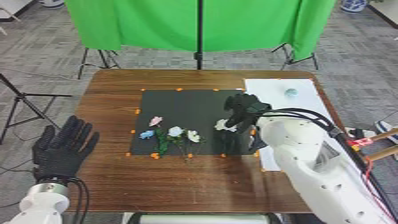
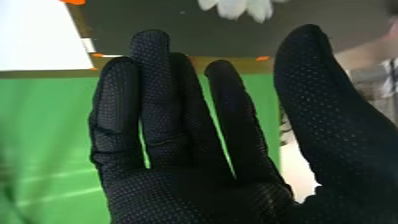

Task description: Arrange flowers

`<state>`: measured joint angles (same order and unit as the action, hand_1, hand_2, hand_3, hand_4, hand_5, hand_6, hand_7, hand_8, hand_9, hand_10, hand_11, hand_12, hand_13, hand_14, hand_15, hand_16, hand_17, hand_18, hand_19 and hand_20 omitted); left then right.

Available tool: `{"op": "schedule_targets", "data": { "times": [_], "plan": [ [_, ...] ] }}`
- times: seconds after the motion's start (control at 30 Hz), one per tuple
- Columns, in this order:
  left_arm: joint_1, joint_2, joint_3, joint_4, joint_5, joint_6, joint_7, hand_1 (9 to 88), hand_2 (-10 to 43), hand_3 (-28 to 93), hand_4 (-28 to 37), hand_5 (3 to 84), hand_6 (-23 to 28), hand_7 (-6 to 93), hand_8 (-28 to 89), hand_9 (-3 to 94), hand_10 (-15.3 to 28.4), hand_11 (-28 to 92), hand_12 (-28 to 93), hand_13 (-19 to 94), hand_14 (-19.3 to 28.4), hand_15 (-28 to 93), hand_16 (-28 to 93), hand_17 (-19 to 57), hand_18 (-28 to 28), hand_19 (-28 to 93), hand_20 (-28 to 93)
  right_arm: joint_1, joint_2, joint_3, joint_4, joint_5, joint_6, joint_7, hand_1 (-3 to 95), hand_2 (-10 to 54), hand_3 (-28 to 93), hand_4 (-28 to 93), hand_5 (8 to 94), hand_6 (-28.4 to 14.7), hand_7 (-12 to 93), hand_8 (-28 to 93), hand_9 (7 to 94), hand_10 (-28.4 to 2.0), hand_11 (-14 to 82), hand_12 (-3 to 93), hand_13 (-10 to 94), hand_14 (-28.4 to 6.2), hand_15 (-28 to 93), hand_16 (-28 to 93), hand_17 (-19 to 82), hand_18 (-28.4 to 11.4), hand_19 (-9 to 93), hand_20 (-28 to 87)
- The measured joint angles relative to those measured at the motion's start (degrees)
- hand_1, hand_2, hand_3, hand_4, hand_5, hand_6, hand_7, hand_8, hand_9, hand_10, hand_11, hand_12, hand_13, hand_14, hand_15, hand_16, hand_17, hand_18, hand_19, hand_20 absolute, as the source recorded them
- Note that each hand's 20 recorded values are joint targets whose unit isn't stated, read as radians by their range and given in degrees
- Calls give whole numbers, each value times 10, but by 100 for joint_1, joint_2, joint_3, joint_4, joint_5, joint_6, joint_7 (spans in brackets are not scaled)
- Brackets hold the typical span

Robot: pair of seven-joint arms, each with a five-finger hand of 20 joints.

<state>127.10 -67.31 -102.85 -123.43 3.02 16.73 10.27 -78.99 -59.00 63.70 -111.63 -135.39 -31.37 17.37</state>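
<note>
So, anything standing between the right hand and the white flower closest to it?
Nothing visible stands between the right hand and that white flower; in the right wrist view, dark mat lies between fingertips and petals.

Left arm: the white left arm (image 1: 44, 202) enters at the bottom left corner of the head view and is short there.
Left hand: the left hand (image 1: 60, 155) is open, and its fingers (image 1: 71, 129) are straight, a little spread, and point forward.
Right arm: the white right arm (image 1: 306, 160) comes from the bottom right and extends far forward, leaning to the left.
Right hand: the right hand (image 1: 244, 107) is right of the centre, well apart from the left one.
Right fingers: in the wrist view they are almost straight, with narrow gaps between them.
Right thumb: the thumb (image 2: 311, 85) stands widely away from these fingers.
</note>
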Motion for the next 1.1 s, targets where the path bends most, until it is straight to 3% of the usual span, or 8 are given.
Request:
{"op": "schedule_targets", "data": {
  "times": [0.17,0.33,0.53,0.63,0.73,0.87,1.0,1.1],
  "plan": [
    [3,-5,0,20,82,-127,-3,299,127,727,-283,463,90,153,-83,387,148,245,142,273,147,418,-48,-50,150,357,194,161,-54,190,310,476,744,713,449,-95,802,-283,420,-75,166,-119,340,-212,130,132,255,-210,309,87,176,-236,568,135],
    [-3,-8,9,106,403,-754,-31,296,128,728,-282,461,89,149,-80,387,148,241,145,278,147,412,-41,-50,150,353,194,645,-320,611,1663,148,1997,427,456,-95,809,-283,380,-52,183,-130,275,-186,103,122,159,-197,256,83,84,-207,528,126],
    [-15,2,49,105,413,-798,-8,297,131,726,-282,461,88,147,-78,389,147,236,148,285,147,408,-36,-49,149,348,194,1189,-585,1283,2710,-1078,984,-162,473,-95,807,-283,371,-44,185,-134,260,-176,91,114,156,-194,242,84,70,-213,527,130],
    [-33,10,99,105,431,-796,-5,297,132,725,-282,462,88,147,-78,389,147,235,149,286,148,408,-35,-49,149,349,195,1441,-669,1330,3020,-1215,149,51,495,-95,808,-283,349,-18,189,-141,264,-136,99,100,197,-182,246,91,112,-230,569,151],
    [-50,29,137,104,582,-794,-20,297,132,725,-283,462,88,147,-77,389,147,234,149,286,149,408,-34,-48,149,348,196,1533,-825,1489,3322,-1260,-58,233,530,-95,804,-282,332,-2,182,-151,259,-121,108,78,216,-172,243,99,139,-238,601,173],
    [-83,39,197,102,904,-796,-75,297,135,723,-282,463,89,146,-78,389,147,234,150,285,150,408,-33,-49,149,346,196,1466,-948,1627,3590,-1488,72,306,572,-95,792,-283,380,2,186,-149,342,-134,124,98,392,-142,377,145,256,-222,723,248],
    [-109,44,216,102,917,-795,-108,299,145,718,-283,463,88,146,-78,392,149,235,150,287,149,410,-33,-49,149,348,198,1263,-951,1647,3602,-1370,320,559,633,-95,659,-282,476,-21,201,-138,532,-154,239,186,565,-72,492,352,370,-171,797,305],
    [-109,46,207,102,917,-795,-140,299,147,718,-283,464,88,146,-78,391,149,233,149,289,149,411,-34,-49,149,349,198,1210,-935,1672,3546,-1053,517,760,656,-83,609,-283,577,-24,258,-60,671,-118,160,396,623,-70,516,413,402,-162,804,341]
  ]
}}
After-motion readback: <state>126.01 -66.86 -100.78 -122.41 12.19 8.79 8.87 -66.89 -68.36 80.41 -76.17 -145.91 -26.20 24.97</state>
